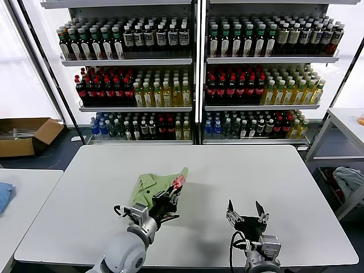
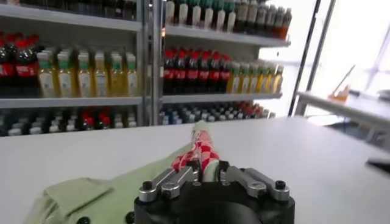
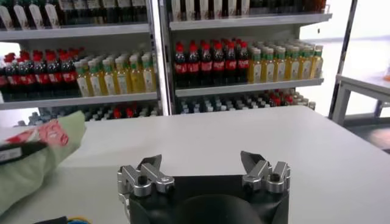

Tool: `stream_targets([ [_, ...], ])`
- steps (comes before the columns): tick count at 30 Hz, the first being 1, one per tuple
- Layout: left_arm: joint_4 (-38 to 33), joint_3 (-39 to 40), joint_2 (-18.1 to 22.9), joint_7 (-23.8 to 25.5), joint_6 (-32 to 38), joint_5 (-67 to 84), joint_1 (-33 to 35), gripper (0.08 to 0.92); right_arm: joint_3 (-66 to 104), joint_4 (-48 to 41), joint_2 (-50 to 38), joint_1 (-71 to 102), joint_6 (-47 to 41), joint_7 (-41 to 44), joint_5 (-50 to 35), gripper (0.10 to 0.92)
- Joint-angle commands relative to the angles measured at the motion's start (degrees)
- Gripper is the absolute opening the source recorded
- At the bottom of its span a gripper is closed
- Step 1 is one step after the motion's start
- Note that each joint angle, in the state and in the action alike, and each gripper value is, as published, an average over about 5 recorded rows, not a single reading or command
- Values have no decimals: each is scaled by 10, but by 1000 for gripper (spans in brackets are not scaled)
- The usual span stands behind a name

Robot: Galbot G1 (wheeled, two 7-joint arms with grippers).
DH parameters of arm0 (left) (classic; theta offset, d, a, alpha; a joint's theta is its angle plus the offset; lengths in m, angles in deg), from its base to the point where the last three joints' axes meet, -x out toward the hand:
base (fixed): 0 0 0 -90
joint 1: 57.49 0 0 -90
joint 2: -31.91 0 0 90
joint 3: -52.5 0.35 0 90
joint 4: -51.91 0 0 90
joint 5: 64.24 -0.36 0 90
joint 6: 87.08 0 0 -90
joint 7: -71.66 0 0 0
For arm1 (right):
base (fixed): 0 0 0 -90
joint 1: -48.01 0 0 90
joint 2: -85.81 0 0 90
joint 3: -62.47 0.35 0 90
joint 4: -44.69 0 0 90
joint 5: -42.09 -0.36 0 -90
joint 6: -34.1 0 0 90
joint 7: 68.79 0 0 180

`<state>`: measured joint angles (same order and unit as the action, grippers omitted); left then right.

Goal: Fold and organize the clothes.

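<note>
One light green shirt (image 1: 149, 187) lies crumpled on the white table (image 1: 256, 170), left of centre, and its red-and-white print (image 1: 178, 182) faces up along a raised fold. My left gripper (image 1: 169, 199) is at the shirt's near edge. In the left wrist view the gripper (image 2: 207, 167) has its fingers narrowly apart, with the printed fold of the shirt (image 2: 91, 189) pinched between them. My right gripper (image 1: 245, 209) hovers low over bare table to the right, wide open and empty (image 3: 201, 164). The shirt (image 3: 36, 158) also shows off to its side.
Tall shelves of bottles (image 1: 196, 74) stand behind the table. A cardboard box (image 1: 25, 135) sits on the floor at the left. A blue cloth (image 1: 4, 196) lies on a side table there. A grey-white bundle (image 1: 348, 179) lies under the table at the right.
</note>
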<state>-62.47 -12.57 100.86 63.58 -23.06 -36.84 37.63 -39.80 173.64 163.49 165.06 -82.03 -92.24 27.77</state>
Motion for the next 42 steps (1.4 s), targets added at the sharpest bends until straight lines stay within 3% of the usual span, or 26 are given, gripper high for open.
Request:
stream_targets([
  [1, -23, -1, 27, -32, 42, 77, -5, 288, -19, -28, -3, -41, -10, -21, -97, 823],
  [6, -37, -48, -4, -41, 38, 81, 6, 435, -36, -55, -9, -99, -25, -44, -180, 823],
  [13, -21, -126, -34, -62, 11, -1, 17, 643, -62, -106, -6, -175, -51, -81, -368, 823],
  [19, -10, -151, -38, -69, 1, -16, 24, 800, -90, -155, 6, -204, -69, -103, -416, 823],
  [32, 16, -150, -21, -73, 1, -26, 23, 823, -135, -190, 16, -204, -70, -100, -368, 808],
  [42, 17, -149, -19, -77, -6, -23, 23, 823, -146, -181, 12, -196, -70, -92, -325, 541],
])
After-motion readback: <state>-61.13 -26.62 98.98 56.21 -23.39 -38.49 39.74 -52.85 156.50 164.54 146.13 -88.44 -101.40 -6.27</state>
